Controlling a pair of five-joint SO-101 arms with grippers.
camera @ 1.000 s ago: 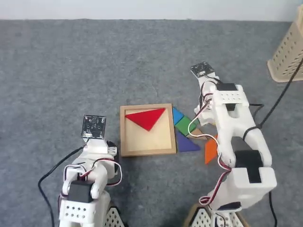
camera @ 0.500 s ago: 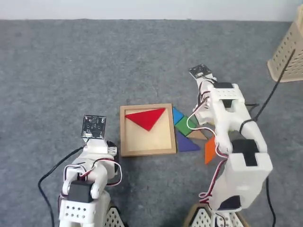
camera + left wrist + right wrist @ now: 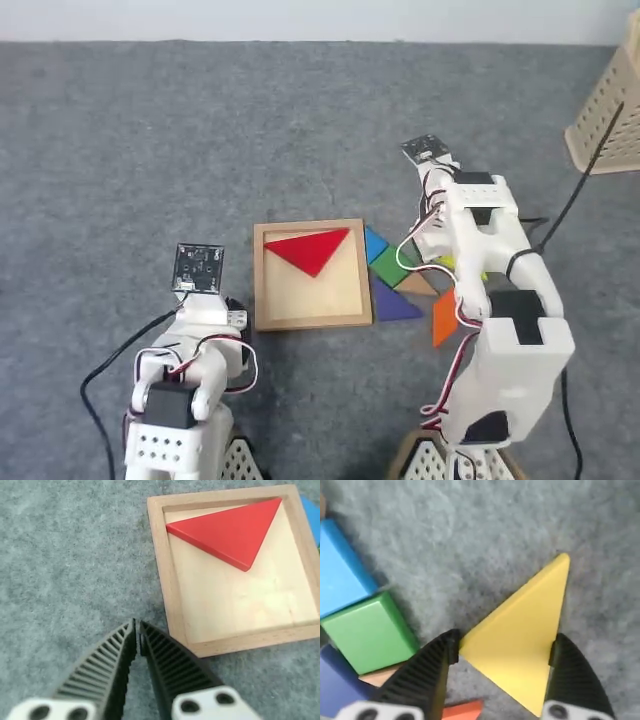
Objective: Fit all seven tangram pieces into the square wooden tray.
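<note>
Over the last second your right arm has shifted a little along the cluster of loose pieces, and a sliver of the yellow triangle [image 3: 446, 262] now peeks out beside it in the high view, where the arm covered it before. The right gripper [image 3: 506, 640] has its jaws spread, one on either side of that yellow triangle [image 3: 520, 650], which lies flat on the grey table [image 3: 200, 130]. The tips sit right at the triangle's edges, but you cannot be sure that they press on it yet, so treat it as bracketed rather than grasped. Your left arm has not moved: the left gripper [image 3: 137, 627] hangs just off the near corner of the square wooden tray [image 3: 160, 570], jaws closed on nothing. The tray [image 3: 263, 290] has not changed either. It holds only the red triangle [image 3: 310, 248], tucked along its far edge. The blue piece [image 3: 375, 243], green square [image 3: 387, 262], tan triangle [image 3: 418, 284], purple triangle [image 3: 395, 303] and orange piece [image 3: 443, 318] are still bunched just beside the tray's right rim. So the task stands at one piece of seven fitted, and the yellow triangle looks like your next pick. Squeeze squarely before lifting, since a slanted edge can slip out from between the tips.
</note>
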